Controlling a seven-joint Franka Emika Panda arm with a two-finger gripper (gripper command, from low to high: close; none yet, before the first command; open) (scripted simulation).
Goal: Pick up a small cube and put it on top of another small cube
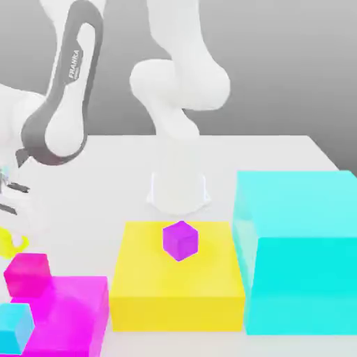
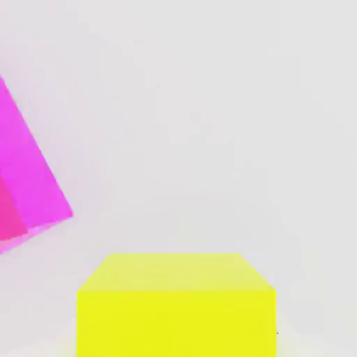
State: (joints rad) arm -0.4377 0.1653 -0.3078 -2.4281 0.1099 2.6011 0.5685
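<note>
The small yellow cube (image 1: 10, 241) sits at the far left edge of the exterior view, on the table beside the big magenta block (image 1: 73, 314). My gripper (image 1: 8, 213) hangs directly over it, shut on the cube. In the hand view the yellow cube (image 2: 176, 307) sits very close, with the magenta block (image 2: 31, 181) off to one side. A small magenta cube (image 1: 28, 273) rests on the big magenta block. A small purple cube (image 1: 181, 240) stands on the big flat yellow block (image 1: 178, 286).
A small cyan cube (image 1: 14, 328) lies at the front of the magenta block. A tall cyan block (image 1: 300, 251) stands at the exterior view's right. The arm's white base (image 1: 178, 185) rises behind the yellow block.
</note>
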